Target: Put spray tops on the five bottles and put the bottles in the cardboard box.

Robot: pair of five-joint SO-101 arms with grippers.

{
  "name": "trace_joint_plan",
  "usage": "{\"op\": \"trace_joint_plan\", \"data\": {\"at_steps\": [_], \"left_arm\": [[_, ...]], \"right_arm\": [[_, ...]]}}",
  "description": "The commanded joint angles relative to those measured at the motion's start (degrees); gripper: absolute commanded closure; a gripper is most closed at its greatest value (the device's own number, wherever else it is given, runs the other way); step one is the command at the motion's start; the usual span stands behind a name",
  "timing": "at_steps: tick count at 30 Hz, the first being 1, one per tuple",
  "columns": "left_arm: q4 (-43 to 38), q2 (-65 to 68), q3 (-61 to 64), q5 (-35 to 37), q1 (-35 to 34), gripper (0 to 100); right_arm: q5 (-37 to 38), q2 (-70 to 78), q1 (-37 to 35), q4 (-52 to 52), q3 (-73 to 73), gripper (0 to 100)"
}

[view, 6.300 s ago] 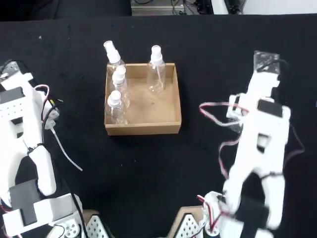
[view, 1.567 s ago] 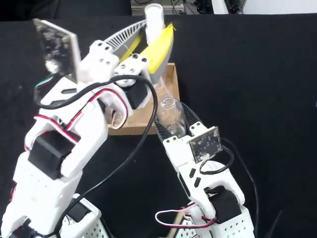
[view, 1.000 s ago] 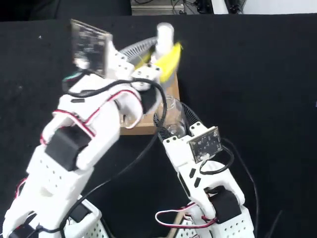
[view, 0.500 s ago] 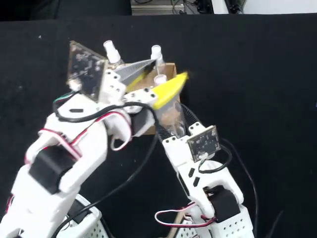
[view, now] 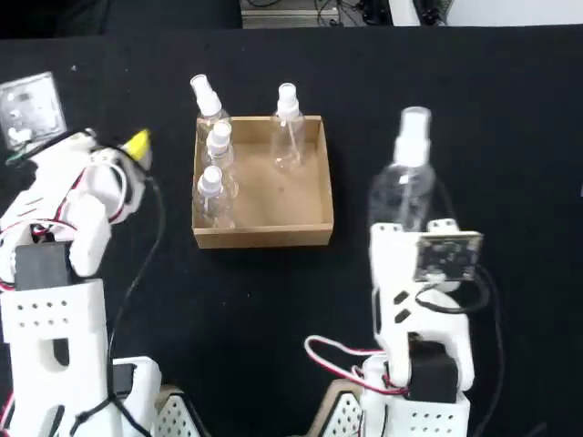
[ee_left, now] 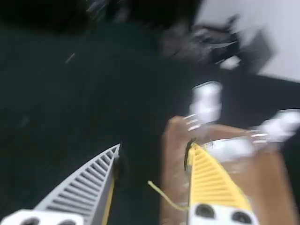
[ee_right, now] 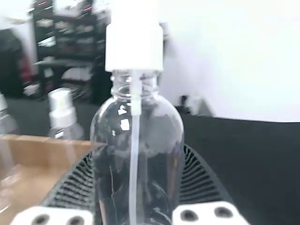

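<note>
Bottle [view: 407, 187] gripped upright beside the cardboard box [view: 264, 237]

The right gripper [ee_right: 138, 176] was clamped on the clear bottle, its black ribbed fingers [ee_right: 201, 180] curving round either side of the body. The bottle stood upright in the grip. A white spray top [ee_right: 134, 42] sat on its neck, with a thin tube running down inside. In the high view, the bottle was to the right of the box and well apart from it, over the black table [view: 492, 109].

The left gripper [ee_left: 154, 150] was open and held nothing, its grey finger [ee_left: 89, 187] and yellow finger [ee_left: 211, 187] spread wide. In the high view, the left arm [view: 55, 228] was to the left of the box, apart from it.

The box was low and open-topped. One capped bottle [view: 288, 137] stood inside by the far wall. Two more capped bottles stood inside along the left wall, the middle-left bottle [view: 219, 150] and the near-left bottle [view: 212, 198], close together. A corner bottle [view: 209, 105], also capped, stood at the far left corner. Whether it was inside the box or just behind the wall could not be told.
</note>
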Motion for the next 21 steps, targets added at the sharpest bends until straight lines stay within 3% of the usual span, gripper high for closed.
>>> {"op": "trace_joint_plan", "data": {"at_steps": [1,8,16,21], "left_arm": [[-12.1,-0.3,13.8,-0.3,-6.2,79],[-33.6,-0.3,33.6,-0.4,-8.8,79],[-43.3,-0.3,44.0,-0.4,-8.4,79],[-52.0,-0.3,49.6,0.1,-8.4,79]], "right_arm": [[0.3,8.7,8.8,-9.2,-6.2,96.0],[0.4,36.8,18.8,-28.4,-11.3,96.0],[0.4,66.8,29.4,-62.4,-11.2,98.7],[0.4,82.2,32.1,-79.0,-11.3,98.4]]}}
